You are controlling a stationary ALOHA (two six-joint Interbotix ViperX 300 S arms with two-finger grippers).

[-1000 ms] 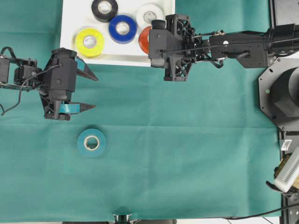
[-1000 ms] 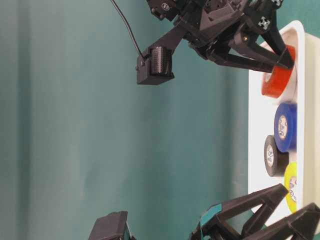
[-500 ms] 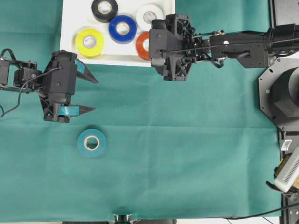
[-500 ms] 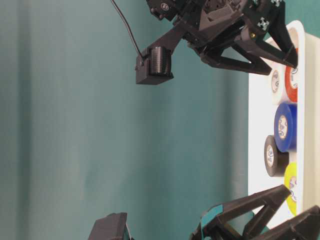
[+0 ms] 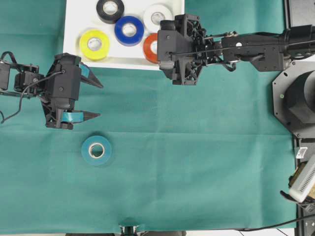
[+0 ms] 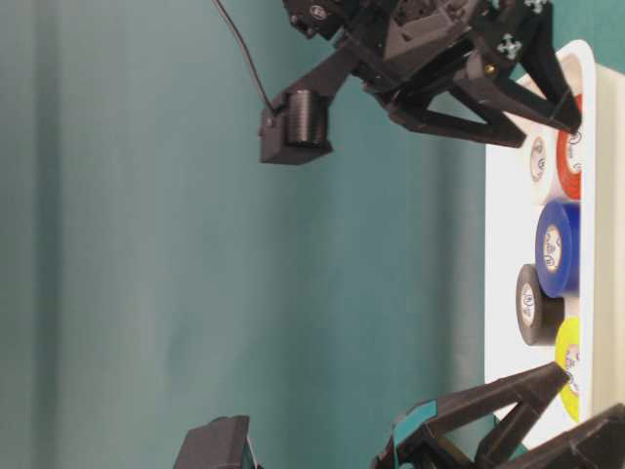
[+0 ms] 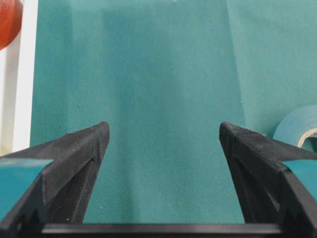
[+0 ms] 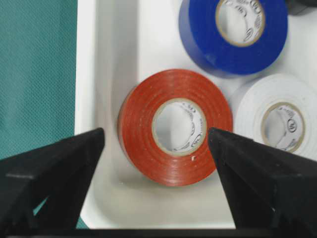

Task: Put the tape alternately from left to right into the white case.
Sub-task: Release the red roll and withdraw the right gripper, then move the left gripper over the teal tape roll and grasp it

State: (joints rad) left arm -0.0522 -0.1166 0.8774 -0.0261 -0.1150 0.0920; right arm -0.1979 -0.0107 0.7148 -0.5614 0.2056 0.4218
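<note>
- Since 1 s ago, red roll (image 5: 150, 47) has left the right gripper's (image 5: 158, 47) pinch and now lies flat in white case (image 5: 74, 19); that claw has sprung wide, fingers either side of the roll w/o touching it, seen from right wrist cam.
- Left gripper (image 5: 93, 97): hovers over green cloth (image 5: 197, 157) at left, unmoved, claw spread wide, nothing between fingers.
- Teal roll (image 5: 96, 150): flat on cloth, just below left gripper, well apart from case; only roll outside it.
- Yellow roll (image 5: 94, 44): in case, near its front-left corner.
- Black roll (image 5: 110, 10): in case, back row, just beside blue roll (image 5: 129, 30).
- Blue roll: mid-case, betw. yellow and white roll (image 5: 156, 15), flat.
- White roll: back right of case, just beside the red roll, partly under right arm in overhead view.
- Red roll: front-right of case, near rim, core facing up.
</note>
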